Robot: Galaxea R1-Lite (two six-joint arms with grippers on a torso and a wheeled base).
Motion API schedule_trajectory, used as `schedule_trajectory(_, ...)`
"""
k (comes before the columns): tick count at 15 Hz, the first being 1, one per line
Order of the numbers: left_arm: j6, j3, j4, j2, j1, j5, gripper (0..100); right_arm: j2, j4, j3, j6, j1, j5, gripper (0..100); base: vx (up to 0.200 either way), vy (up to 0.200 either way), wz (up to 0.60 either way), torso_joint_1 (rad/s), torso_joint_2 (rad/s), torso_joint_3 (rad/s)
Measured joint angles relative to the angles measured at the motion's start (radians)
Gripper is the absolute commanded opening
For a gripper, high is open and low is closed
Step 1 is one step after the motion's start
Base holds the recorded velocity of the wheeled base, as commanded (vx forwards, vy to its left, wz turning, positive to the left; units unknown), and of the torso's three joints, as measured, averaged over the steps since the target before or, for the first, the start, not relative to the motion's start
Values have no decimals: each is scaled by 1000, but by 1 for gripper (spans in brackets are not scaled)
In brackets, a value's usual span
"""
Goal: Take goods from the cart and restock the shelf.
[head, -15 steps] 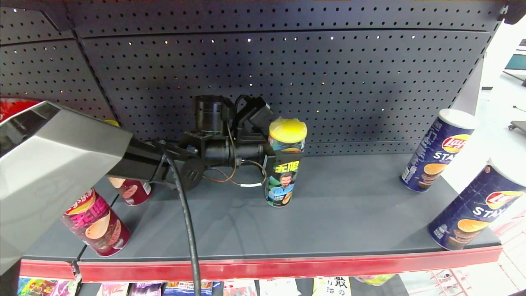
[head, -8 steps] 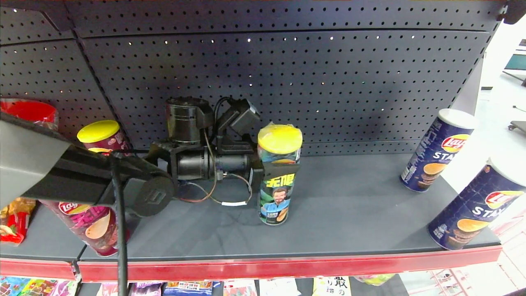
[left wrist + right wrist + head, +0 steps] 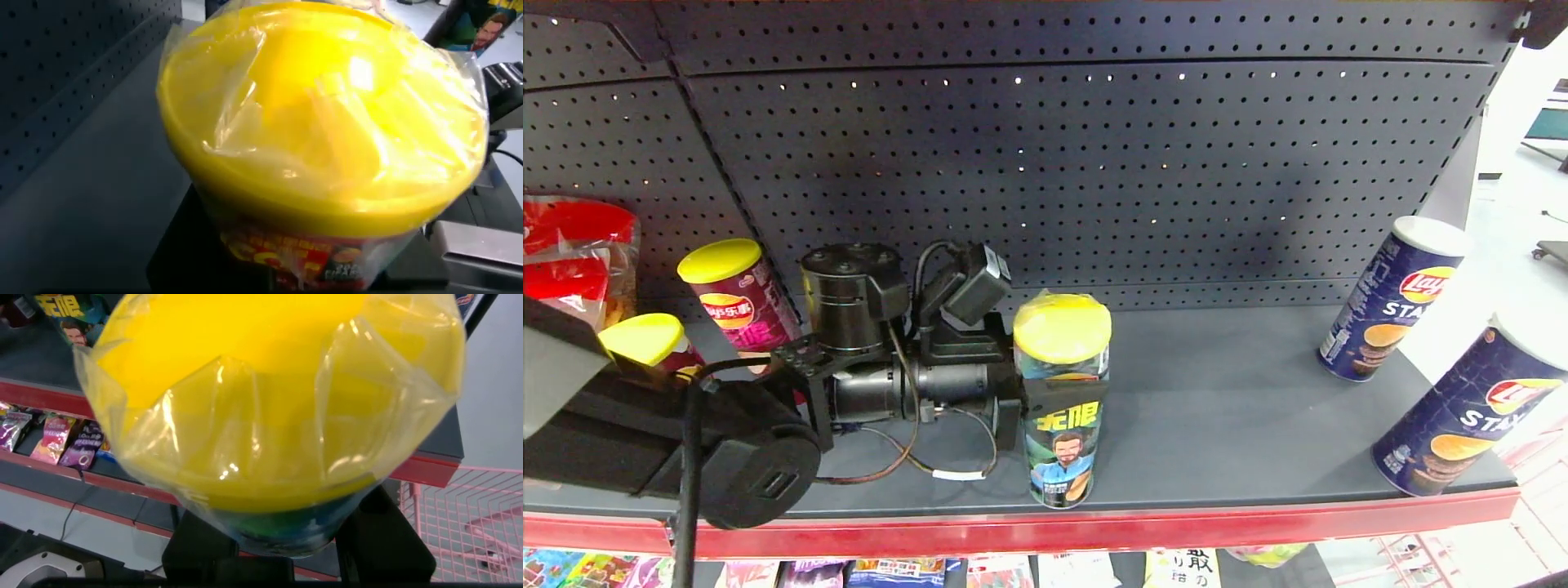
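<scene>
Head view: the green can [image 3: 1058, 445] is held upright just behind the shelf's red lip [image 3: 1176, 523], with the left pincer [image 3: 1058, 396] clamped round its middle. It is best stood flat, farther behind the lip, before the grip is eased. A second ago it was held deep behind the lip.

Left wrist view: its yellow lid [image 3: 327, 122] is seen close.

Right wrist view: a second can [image 3: 270, 400] is gripped by the right pincer [image 3: 302, 547], near the lip.

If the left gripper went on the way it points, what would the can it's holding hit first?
Probably the front blue can at the right end of the shelf, though depth is unclear. The left gripper points right along it, its can near the front edge; between looks free.
</scene>
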Motion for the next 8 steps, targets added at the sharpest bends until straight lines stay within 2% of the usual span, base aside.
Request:
schedule_trajectory(1, -1, 7, -40, 4, 0, -1, 0, 0, 0, -1, -1, 0, 0, 0, 0, 0, 0, 0, 0, 0)
schedule_trajectory(4, -54, -3, -58, 20, 2, 19, 0, 0, 1, -1, -1, 0, 0, 0, 0, 0, 0, 0, 0, 0)
schedule_trajectory(6, -55, -15, -61, 31, 8, 26, 0, 1, 1, -1, -1, 0, 0, 0, 0, 0, 0, 0, 0, 0)
schedule_trajectory(8, -53, -17, -109, 52, 13, 26, 0, 1, 1, -1, -1, 0, 0, 0, 0, 0, 0, 0, 0, 0)
